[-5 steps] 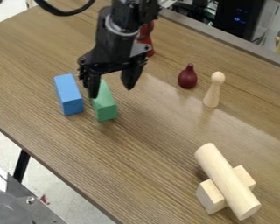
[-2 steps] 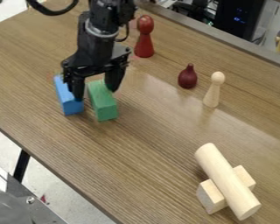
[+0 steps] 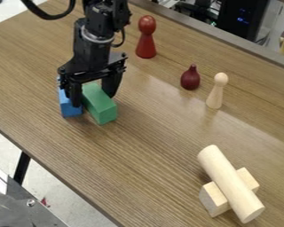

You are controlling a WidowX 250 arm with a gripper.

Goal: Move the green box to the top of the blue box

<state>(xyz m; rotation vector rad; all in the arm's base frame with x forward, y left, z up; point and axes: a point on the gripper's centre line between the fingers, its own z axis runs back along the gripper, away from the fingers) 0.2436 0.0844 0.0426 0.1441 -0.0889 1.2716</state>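
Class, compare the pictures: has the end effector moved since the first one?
Yes. The end effector has moved toward the left of the view, farther from the dark red pear-shaped piece, which stayed put.

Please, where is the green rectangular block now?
In the camera view, the green rectangular block is left of centre on the wooden table, just right of the blue rectangular block, between the gripper's fingers.

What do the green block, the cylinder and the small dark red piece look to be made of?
Green block: probably painted wood, matte, judging by its flat even colour and crisp edges; plastic possible. Cylinder: likely bare wood, smooth, from its pale tan tone. Dark red piece: glossy, with a small highlight; lacquered wood or plastic, can't tell which.
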